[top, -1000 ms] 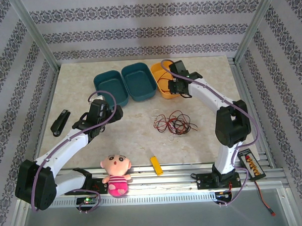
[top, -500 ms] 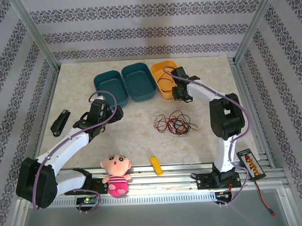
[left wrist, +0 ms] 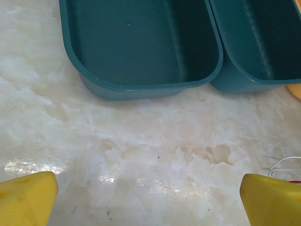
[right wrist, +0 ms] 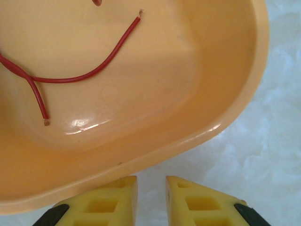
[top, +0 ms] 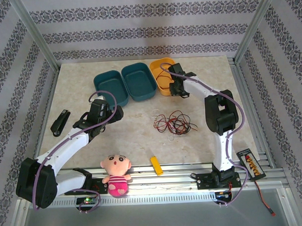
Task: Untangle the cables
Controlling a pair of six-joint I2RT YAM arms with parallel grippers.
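Folding its elbow inward over the last second, the right arm now stands more upright. The right gripper [right wrist: 151, 197] hangs low at the outer rim of the yellow bin [right wrist: 235, 108], its fingers drawn almost together with a narrow slit between them and nothing held. Red cables lie loose inside that bin. The other cables [top: 172, 123], a tangle of red, black and white wires, rest on the marble tabletop [top: 142, 148] between the two arms, touched by neither. The left gripper [left wrist: 150, 195] has not shifted; its fingers are spread wide and empty above the tabletop, facing a teal bin [left wrist: 141, 89] with a second teal bin [left wrist: 263, 70] beside it.
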